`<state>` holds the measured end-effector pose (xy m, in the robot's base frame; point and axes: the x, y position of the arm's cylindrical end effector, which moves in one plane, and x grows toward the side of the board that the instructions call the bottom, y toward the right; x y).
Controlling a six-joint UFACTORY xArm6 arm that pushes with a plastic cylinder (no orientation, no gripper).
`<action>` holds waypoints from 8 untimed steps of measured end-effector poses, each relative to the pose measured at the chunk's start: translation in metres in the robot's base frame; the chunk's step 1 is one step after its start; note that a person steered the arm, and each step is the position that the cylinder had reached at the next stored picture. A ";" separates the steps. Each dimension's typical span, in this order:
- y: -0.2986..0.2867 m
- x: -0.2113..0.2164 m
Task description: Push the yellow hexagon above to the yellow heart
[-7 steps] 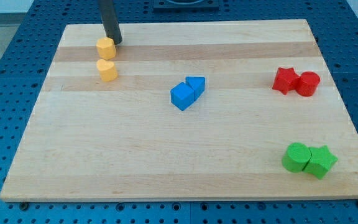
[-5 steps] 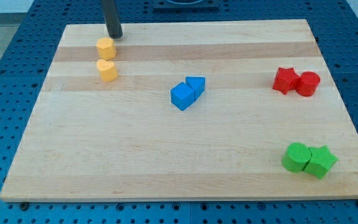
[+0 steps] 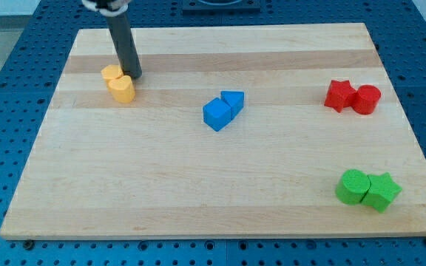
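Note:
The yellow hexagon [image 3: 110,72] lies near the board's upper left, touching the yellow heart [image 3: 122,89], which sits just below and to its right. My tip [image 3: 134,75] stands on the board at the right side of both yellow blocks, against the hexagon's right edge and the heart's top. The dark rod rises from it toward the view's top and hides part of the hexagon.
A blue cube [image 3: 216,114] and a blue triangle [image 3: 233,100] touch at the board's middle. A red star [image 3: 339,95] and red cylinder [image 3: 367,99] sit at the right. A green cylinder [image 3: 352,185] and green star [image 3: 381,192] sit at the lower right. The wooden board [image 3: 198,185] rests on a blue pegboard.
My tip has moved down from the board's top edge to beside the yellow blocks. The hexagon has shifted down and left, the heart slightly left and down; they now touch.

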<state>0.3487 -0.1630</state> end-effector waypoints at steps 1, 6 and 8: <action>0.000 0.026; -0.053 -0.052; -0.052 -0.018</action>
<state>0.3311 -0.2146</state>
